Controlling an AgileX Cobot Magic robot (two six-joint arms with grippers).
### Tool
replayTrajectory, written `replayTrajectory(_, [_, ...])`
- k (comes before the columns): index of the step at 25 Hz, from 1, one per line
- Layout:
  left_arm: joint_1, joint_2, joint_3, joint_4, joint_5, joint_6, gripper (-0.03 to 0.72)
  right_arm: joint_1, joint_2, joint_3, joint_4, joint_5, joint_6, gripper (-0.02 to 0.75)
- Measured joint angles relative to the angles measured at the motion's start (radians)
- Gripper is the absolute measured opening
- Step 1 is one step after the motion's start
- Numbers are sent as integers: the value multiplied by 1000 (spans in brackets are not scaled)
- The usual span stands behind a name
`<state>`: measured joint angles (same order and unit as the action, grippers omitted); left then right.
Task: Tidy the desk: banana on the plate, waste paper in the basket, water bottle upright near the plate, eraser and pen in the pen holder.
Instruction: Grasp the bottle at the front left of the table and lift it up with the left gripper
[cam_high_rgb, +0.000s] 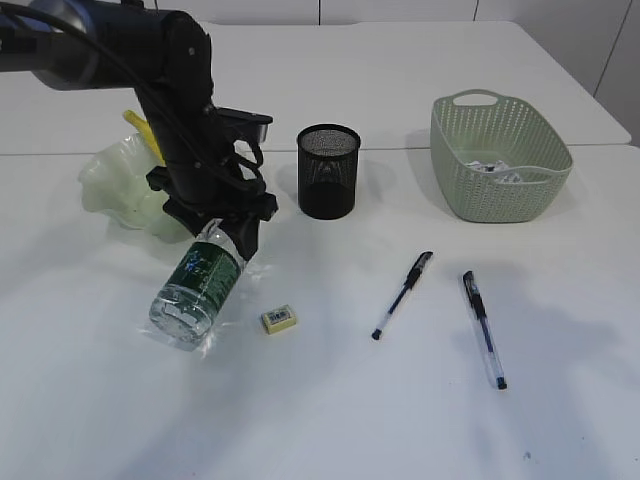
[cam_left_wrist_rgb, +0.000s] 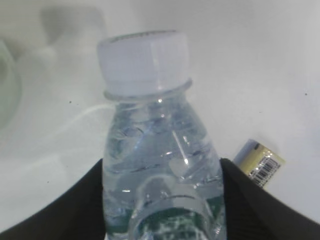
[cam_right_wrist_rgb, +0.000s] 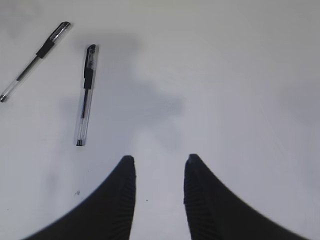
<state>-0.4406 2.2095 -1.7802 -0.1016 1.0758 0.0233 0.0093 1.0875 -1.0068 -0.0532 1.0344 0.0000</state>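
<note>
exterior view: white counter (cam_high_rgb: 330, 420); left gripper (cam_high_rgb: 222, 222) clamped on the neck end of the water bottle (cam_high_rgb: 195, 290), which lies tilted, base toward the near edge, cap end raised under the jaws. far left, a pale green plate (cam_high_rgb: 115, 185) with the yellow banana (cam_high_rgb: 140, 130) showing behind the arm. just right of the bottle's base, a small yellow eraser (cam_high_rgb: 279, 319), apart from it. black mesh pen holder (cam_high_rgb: 328, 171) stands upright at centre far; green basket (cam_high_rgb: 500, 155) at far right with waste paper (cam_high_rgb: 495, 168) inside. two pens lie near right: one pen (cam_high_rgb: 403, 294) slanted, second pen (cam_high_rgb: 484, 328) further right. right gripper not visible here. left wrist view: bottle's white cap (cam_left_wrist_rgb: 143, 57) and clear shoulder fill the frame, dark fingers (cam_left_wrist_rgb: 75, 205) pressed on both sides of the bottle body; eraser's barcoded end peeks at the right. right wrist view: right gripper (cam_right_wrist_rgb: 159, 167) hovers over bare counter, jaws parted, holding nothing; both pens lie to its left. step in hand, as judged: standing the bottle upright near the plate. to do it well, keep the clamp firm, swing the base down so it lands flat, choose a spot beside the plate and clear of the eraser, and let go only once the bottle stands steady.
</note>
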Motion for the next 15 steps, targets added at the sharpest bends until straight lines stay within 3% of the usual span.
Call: replayTrajectory(15, [0, -83, 3, -2, -24, -8, 417, 0, 0, 0, 0, 1, 0, 251])
